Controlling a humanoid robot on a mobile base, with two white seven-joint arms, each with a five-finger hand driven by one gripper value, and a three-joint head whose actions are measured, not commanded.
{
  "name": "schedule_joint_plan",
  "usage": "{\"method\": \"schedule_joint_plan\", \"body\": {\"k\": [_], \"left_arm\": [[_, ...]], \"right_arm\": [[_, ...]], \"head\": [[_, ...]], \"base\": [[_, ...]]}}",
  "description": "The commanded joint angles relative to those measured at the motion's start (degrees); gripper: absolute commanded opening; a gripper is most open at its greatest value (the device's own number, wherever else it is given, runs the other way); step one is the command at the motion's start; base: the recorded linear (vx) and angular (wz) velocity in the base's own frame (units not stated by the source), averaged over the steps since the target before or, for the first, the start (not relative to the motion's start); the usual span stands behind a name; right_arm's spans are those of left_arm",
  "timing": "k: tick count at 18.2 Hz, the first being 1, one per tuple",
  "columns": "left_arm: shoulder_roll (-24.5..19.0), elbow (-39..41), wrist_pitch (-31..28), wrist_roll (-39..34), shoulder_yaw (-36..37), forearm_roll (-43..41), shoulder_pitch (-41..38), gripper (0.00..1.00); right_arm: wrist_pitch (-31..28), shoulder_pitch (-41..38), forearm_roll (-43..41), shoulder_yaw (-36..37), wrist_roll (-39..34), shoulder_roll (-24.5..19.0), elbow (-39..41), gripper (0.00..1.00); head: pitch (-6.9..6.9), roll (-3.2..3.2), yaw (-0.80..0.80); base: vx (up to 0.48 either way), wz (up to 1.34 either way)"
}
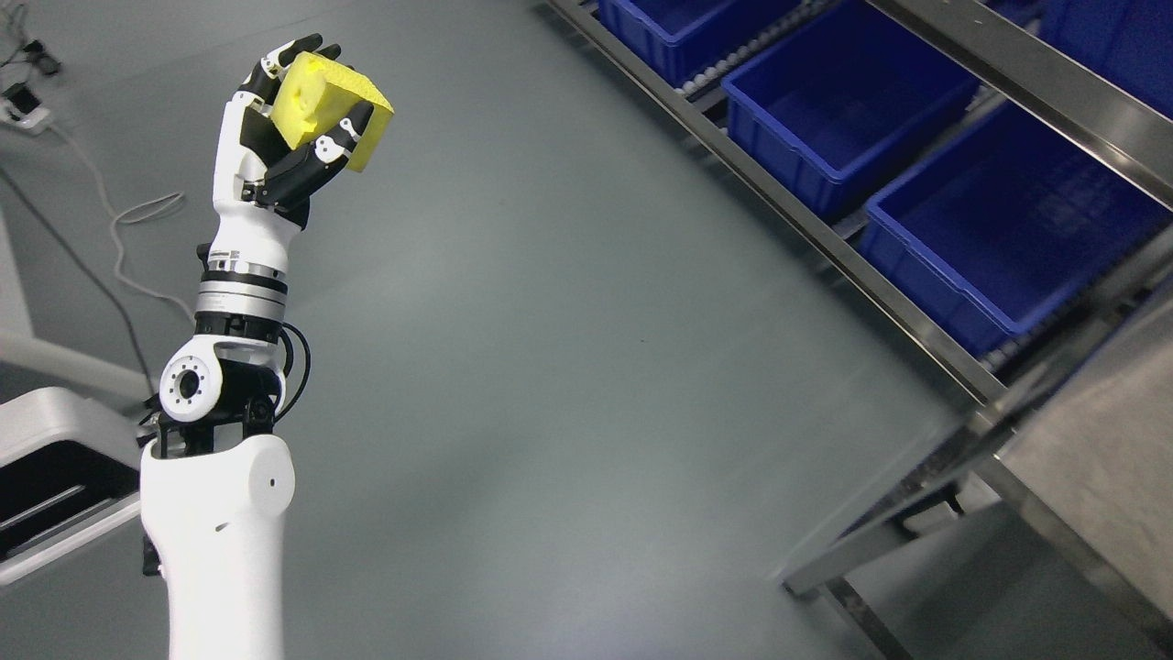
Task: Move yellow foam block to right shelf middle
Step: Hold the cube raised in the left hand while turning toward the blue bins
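My left hand (307,101) is raised at the upper left of the head view, its arm coming up from the lower left. Its fingers are curled around a yellow foam block (332,108), held in the air above the grey floor. The metal shelf (825,234) runs diagonally along the right side, well to the right of the hand. Its lower level holds three blue bins; the middle bin (848,101) is open-topped and looks empty. My right arm is out of view.
A far blue bin (683,32) and a near blue bin (1008,229) flank the middle one. A white machine base (55,467) stands at the lower left. Cables (119,220) lie on the floor at the left. The grey floor (568,348) lies between hand and shelf.
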State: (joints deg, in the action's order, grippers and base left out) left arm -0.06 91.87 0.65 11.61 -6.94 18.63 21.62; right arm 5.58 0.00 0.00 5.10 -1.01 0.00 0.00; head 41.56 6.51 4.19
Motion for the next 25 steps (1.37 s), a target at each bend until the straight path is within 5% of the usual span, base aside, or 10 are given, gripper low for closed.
{"method": "schedule_joint_plan", "body": {"k": [1,13,25], "left_arm": [[-0.9,0.9,0.1,0.0,-0.7,0.0,0.0,0.28],[-0.9,0.9,0.1,0.1,-0.9,0.0,0.0,0.28],[-0.9,1.2,0.1,0.2,-0.8,0.0,0.0,0.29]], "right_arm": [[0.0,0.1,0.0,0.0,0.0,1.0,1.0,1.0],[0.0,0.1,0.0,0.0,0.0,1.0,1.0,1.0],[0.0,0.2,0.0,0.0,0.0,1.0,1.0,1.0]], "head": [[0.0,0.0,0.0],[0.0,0.0,0.0],[0.0,0.0,0.0]], "base": [[0.114,0.72],[0.171,0.39],[0.348,-0.29]]}}
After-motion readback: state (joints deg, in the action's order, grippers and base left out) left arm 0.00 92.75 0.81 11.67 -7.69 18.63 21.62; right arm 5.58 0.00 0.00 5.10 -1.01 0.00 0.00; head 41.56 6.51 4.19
